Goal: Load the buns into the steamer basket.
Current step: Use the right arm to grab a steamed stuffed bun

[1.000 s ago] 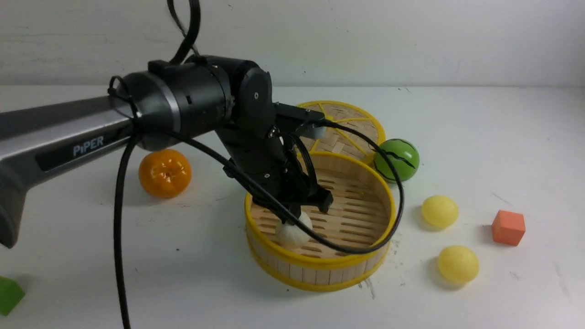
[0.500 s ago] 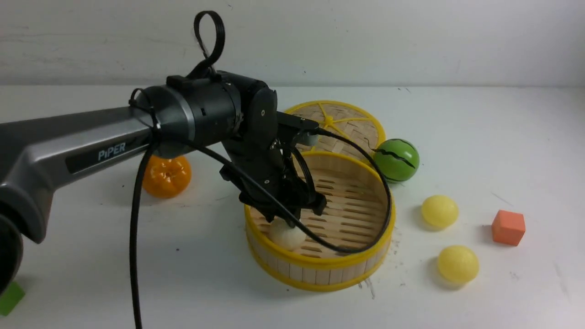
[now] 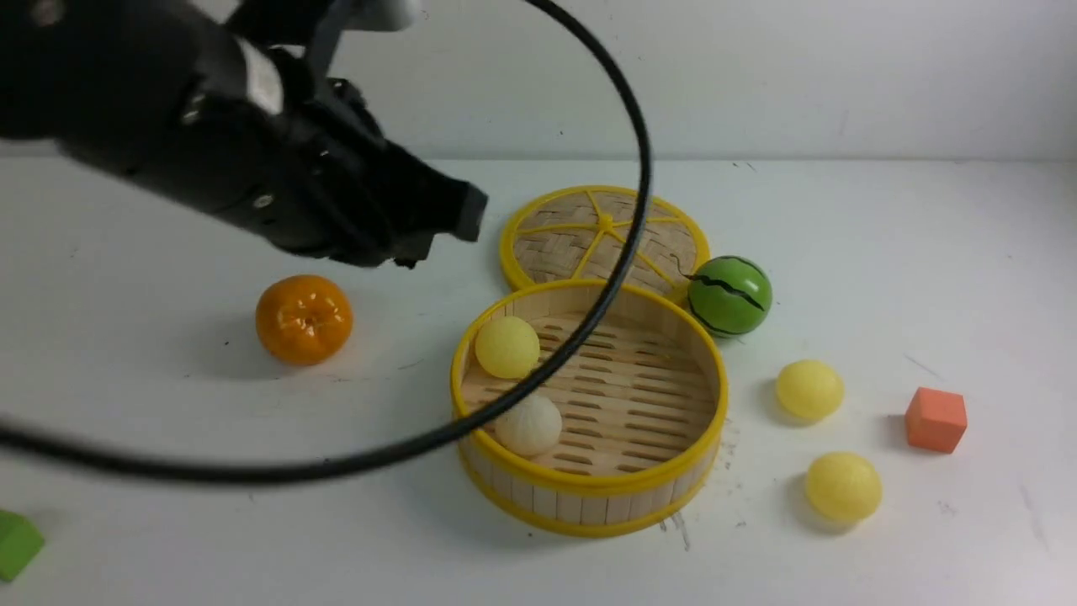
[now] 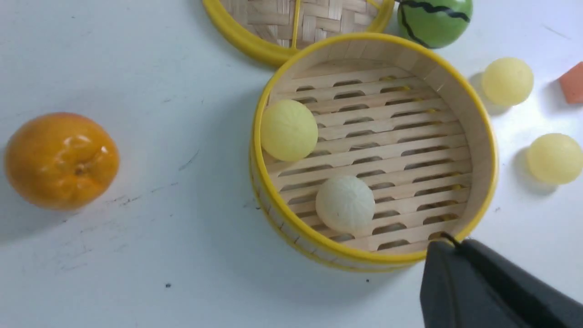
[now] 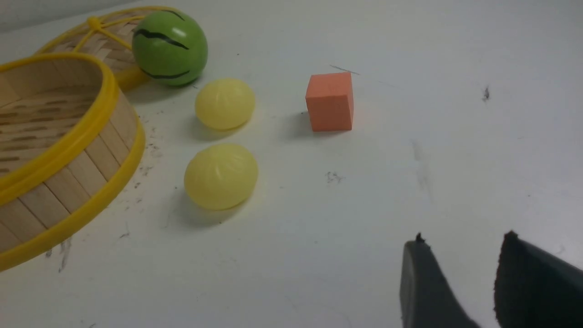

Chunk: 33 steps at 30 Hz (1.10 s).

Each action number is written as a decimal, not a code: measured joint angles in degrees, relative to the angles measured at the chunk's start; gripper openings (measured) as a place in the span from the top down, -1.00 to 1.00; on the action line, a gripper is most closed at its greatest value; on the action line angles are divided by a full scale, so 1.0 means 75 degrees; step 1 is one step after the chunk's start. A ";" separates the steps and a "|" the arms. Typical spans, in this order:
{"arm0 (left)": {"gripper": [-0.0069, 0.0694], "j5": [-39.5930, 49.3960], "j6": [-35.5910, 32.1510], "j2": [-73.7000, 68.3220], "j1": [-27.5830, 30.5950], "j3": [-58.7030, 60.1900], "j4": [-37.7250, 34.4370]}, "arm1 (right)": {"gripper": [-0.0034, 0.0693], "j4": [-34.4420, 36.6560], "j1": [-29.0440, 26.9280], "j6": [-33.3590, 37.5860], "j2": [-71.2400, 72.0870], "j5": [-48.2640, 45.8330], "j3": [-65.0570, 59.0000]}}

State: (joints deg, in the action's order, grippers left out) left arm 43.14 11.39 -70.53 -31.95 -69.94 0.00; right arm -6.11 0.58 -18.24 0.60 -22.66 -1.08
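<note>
- We see our left gripper (image 4: 451, 243) raised over the table, its fingers closed together with nothing between them.
- We have our right gripper (image 5: 464, 239) partly open, a gap between its fingers, holding nothing.
- We see the basket (image 3: 589, 505) upright on the table, two buns inside.
- Just behind it, we find the woven disc (image 3: 547, 252).
- Well to the basket's left, we see the orange (image 3: 304, 320).
- Beside the basket's far right side, we see the striped ball (image 3: 729, 295).
- Of the four buns, we see a yellow one (image 3: 507, 347) and a white one (image 3: 530, 426) in the basket's left half, and two yellow ones (image 3: 809, 390) (image 3: 843, 487) on the table, right of it.
- Right of those, we see the red cube (image 3: 936, 419).
</note>
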 joint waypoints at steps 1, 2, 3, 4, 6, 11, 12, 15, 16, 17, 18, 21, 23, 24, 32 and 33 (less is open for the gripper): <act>0.85 -0.0288 0.0018 0.0456 0.0000 0.0497 0.0000 | 0.25 0.0000 0.0000 0.0000 0.0000 0.0000 0.0000; 0.85 -0.0351 0.0018 0.0569 0.0000 0.0749 0.0000 | 0.25 0.0000 0.0000 0.0000 0.0000 0.0000 0.0000; 0.85 -0.0806 0.0038 0.1378 0.0000 0.1521 0.0000 | 0.25 0.0000 0.0000 0.0000 0.0000 0.0000 0.0000; 0.85 -0.1153 0.0045 0.2072 0.0000 0.2302 -0.0115 | 0.25 0.0000 0.0000 0.0000 0.0000 0.0000 0.0000; 0.85 -0.1909 0.0045 0.3218 0.0000 0.3571 -0.0332 | 0.25 0.0000 0.0000 0.0000 0.0000 0.0000 0.0000; 0.85 -0.3579 0.0045 0.5256 0.0000 0.5836 -0.0631 | 0.25 0.0000 0.0000 0.0000 0.0000 0.0000 0.0000; 0.85 -0.4137 0.0045 0.5867 0.0000 0.6589 -0.0659 | 0.25 0.0000 0.0000 0.0000 0.0000 0.0000 0.0000; 0.85 -0.4594 0.0046 0.6634 0.0000 0.7510 -0.0675 | 0.25 0.0000 0.0000 0.0000 0.0000 0.0000 0.0000; 0.85 -0.4743 0.0046 0.6881 0.0000 0.7765 -0.0683 | 0.25 0.0000 0.0000 0.0000 0.0000 0.0000 0.0000; 0.85 -0.4843 0.0046 0.7104 0.0000 0.7965 -0.0683 | 0.25 -0.0010 0.0000 0.0000 0.0000 0.0000 0.0000; 0.85 -0.4871 0.0046 0.7264 0.0000 0.8102 -0.0683 | 0.25 -0.0032 0.0000 0.0000 0.0000 0.0013 0.0000; 0.85 -0.4843 0.0046 0.7672 0.0000 0.8329 -0.0683 | 0.25 -0.0217 0.0000 0.0000 0.0000 0.0104 0.0000; 0.85 -0.4724 0.0046 0.7741 0.0000 0.8442 -0.0683 | 0.25 -0.0380 0.0000 0.0000 0.0000 0.0219 -0.0014; 0.85 -0.4636 0.0046 0.7747 0.0000 0.8498 -0.0683 | 0.25 -0.0398 0.0000 -0.0010 0.0000 0.0280 -0.0031; 0.85 -0.3979 0.0053 0.7747 0.0000 0.8643 -0.0689 | 0.25 0.0472 0.0000 -0.1354 0.0000 0.2083 -0.0070; 0.85 -0.3867 0.0053 0.7747 0.0000 0.8643 -0.0689 | 0.25 0.0563 0.0000 -0.1548 0.0000 0.2502 -0.0070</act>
State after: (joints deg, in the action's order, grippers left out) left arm 14.14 11.78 -12.43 -31.95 -5.12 -5.17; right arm -1.89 0.58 -29.85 0.60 -3.90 -1.61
